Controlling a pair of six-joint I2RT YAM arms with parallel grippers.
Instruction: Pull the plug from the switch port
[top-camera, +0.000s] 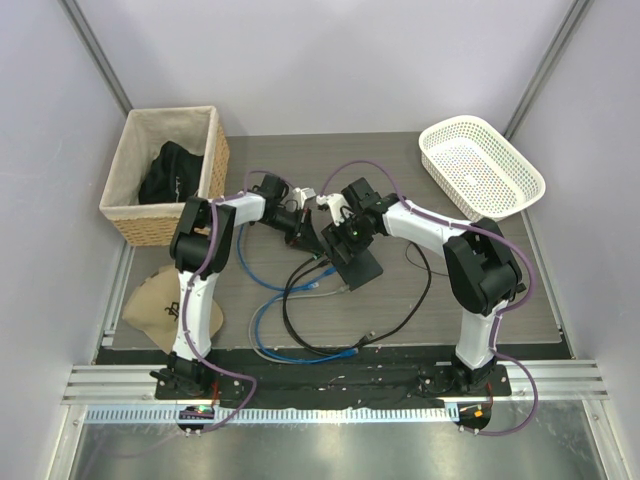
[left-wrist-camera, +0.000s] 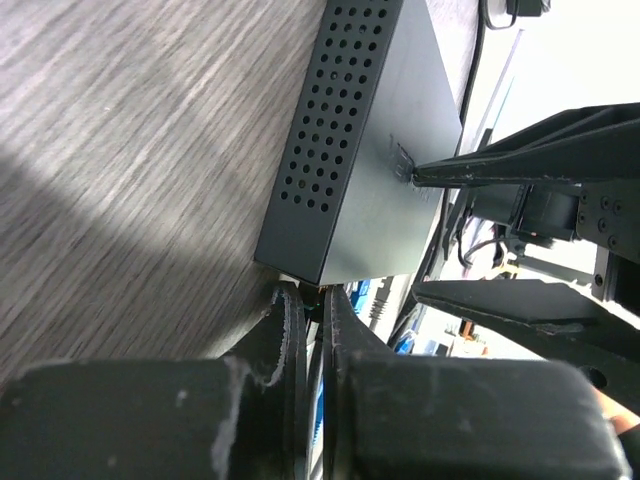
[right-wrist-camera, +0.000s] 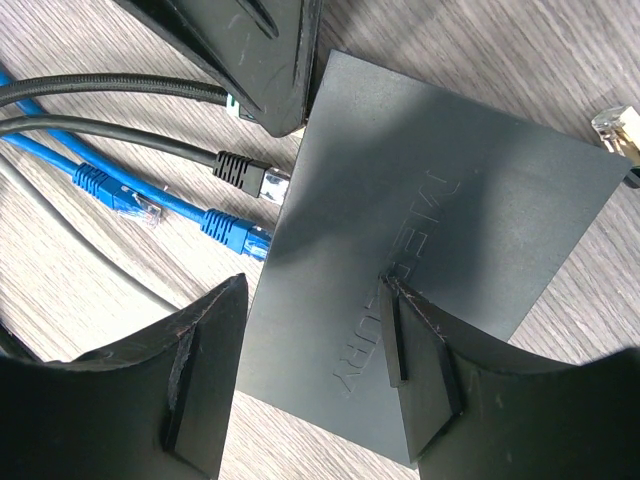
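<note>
My left gripper is pinched shut on the plug at one end of the port edge of the switch, which lies flat mid-table, while my right gripper stands half spread, one finger on the lid, the other past that edge, where loose cables crowd the table.

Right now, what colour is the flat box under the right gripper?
The box is black, seen best in the right wrist view.

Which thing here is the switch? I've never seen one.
Look at the middle of the table, between the two arms. The switch is the flat black box lying among blue and black cables, alone in having lettering on its lid.
</note>
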